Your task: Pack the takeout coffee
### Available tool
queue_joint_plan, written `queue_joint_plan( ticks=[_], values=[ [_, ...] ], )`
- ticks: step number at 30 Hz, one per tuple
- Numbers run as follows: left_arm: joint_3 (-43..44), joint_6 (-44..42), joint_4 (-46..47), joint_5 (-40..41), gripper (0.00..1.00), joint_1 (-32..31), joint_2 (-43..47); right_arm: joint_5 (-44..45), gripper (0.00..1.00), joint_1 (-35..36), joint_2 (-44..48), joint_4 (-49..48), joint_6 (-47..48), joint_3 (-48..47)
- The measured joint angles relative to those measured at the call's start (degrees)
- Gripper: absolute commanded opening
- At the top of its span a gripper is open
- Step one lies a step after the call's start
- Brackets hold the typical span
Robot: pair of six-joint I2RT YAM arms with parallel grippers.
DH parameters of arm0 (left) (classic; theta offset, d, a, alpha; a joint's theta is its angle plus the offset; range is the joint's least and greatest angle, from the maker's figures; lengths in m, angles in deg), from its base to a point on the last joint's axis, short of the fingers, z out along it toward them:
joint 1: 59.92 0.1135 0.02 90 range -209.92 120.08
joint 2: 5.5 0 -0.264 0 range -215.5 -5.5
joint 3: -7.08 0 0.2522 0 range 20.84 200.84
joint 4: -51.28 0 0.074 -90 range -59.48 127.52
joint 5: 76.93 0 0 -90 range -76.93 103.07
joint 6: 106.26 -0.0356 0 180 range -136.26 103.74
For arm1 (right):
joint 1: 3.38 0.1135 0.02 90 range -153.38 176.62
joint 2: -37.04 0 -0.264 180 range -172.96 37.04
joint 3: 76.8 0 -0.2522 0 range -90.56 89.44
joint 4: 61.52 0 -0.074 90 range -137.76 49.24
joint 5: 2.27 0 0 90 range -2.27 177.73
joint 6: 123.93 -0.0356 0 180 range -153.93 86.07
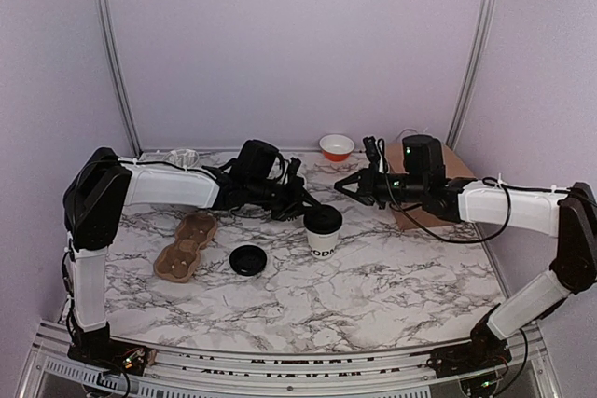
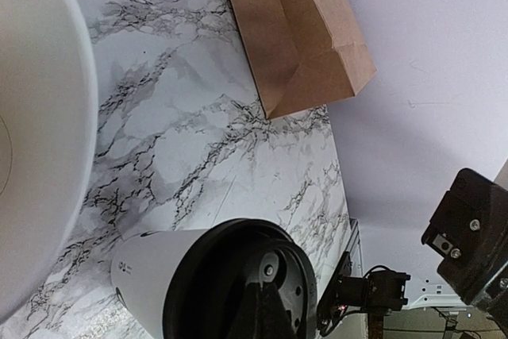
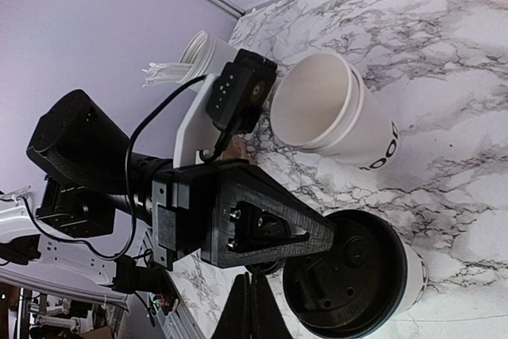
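The takeout coffee [image 1: 323, 230] stands lidded mid-table, just right of a loose black lid [image 1: 248, 259]. The left gripper [image 1: 308, 202] hovers by its lid, jaws closed and empty. The right gripper [image 1: 339, 185] hangs just beyond it, also pinched closed on nothing

Reaching inward, left arm [image 1: 168, 185] and right arm [image 1: 508, 204], left gripper [image 1: 303, 200] closed, right gripper [image 1: 341, 185] closed, tips facing
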Motion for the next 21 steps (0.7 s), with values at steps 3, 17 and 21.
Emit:
queue_joint_plan(
  ticks=[3, 17, 21],
  values=[
    [0.17, -0.44, -0.39, 0.04, 0.0, 0.0, 0.0, -1.66, 0.0, 0.0, -0.44, -2.19, -0.44, 0.0],
    [0.83, -1.18, -2.23, 0.63, 0.0, -0.55, 0.31, -8.87, 0.0, -0.2, -12.17, -23.45, -9.55, 10.32],
    [0.83, -1.7, -3.04, 0.7, 0.0, -0.59, 0.63, -8.39, 0.0, -0.2, -11.67, -22.18, -9.4, 10.14]
  ],
)
